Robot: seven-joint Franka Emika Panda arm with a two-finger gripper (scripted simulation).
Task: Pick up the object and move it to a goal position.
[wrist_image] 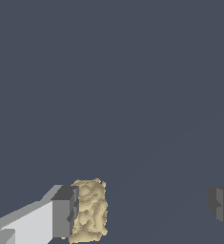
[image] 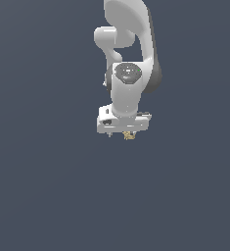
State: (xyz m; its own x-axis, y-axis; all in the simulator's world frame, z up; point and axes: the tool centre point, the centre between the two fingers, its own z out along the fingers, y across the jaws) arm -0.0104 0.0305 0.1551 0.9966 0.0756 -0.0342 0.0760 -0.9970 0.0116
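Beside one finger (wrist_image: 63,212), blob (wrist_image: 89,209) touches; hand (wrist_image: 142,207) spread wide, w/ clear room opposite.

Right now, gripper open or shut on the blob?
Open. In the wrist view the tan lumpy blob sits against one finger; the other finger stands well clear.

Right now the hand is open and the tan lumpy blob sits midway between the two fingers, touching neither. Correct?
Not quite. The hand is open, but the tan lumpy blob is not midway: the wrist view shows it right against one finger, with a wide gap to the other finger.
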